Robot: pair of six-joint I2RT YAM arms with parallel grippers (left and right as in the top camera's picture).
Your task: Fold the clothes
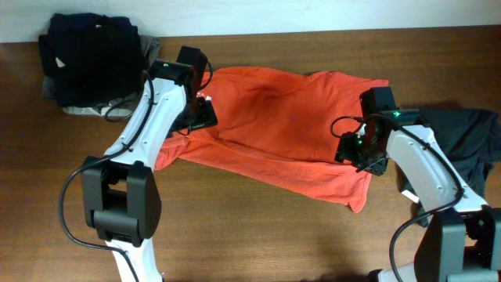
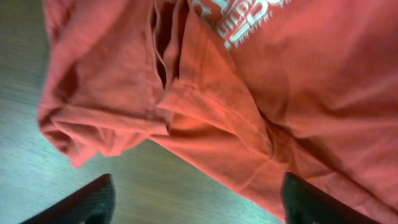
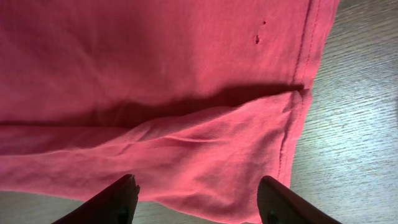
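Note:
An orange-red T-shirt (image 1: pixel 290 129) lies spread across the middle of the wooden table, partly folded along its lower edge. My left gripper (image 1: pixel 202 113) hovers open over the shirt's left sleeve area; its wrist view shows the bunched sleeve and white print (image 2: pixel 186 87) with the fingers (image 2: pixel 193 202) wide apart and empty. My right gripper (image 1: pixel 362 153) hovers open over the shirt's right edge; its wrist view shows the folded hem (image 3: pixel 205 149) between the spread fingers (image 3: pixel 196 202), which hold nothing.
A pile of dark clothes (image 1: pixel 92 55) sits at the back left over a grey garment. A dark grey garment (image 1: pixel 462 133) lies at the right edge. Bare wood table (image 1: pixel 258 227) runs along the front.

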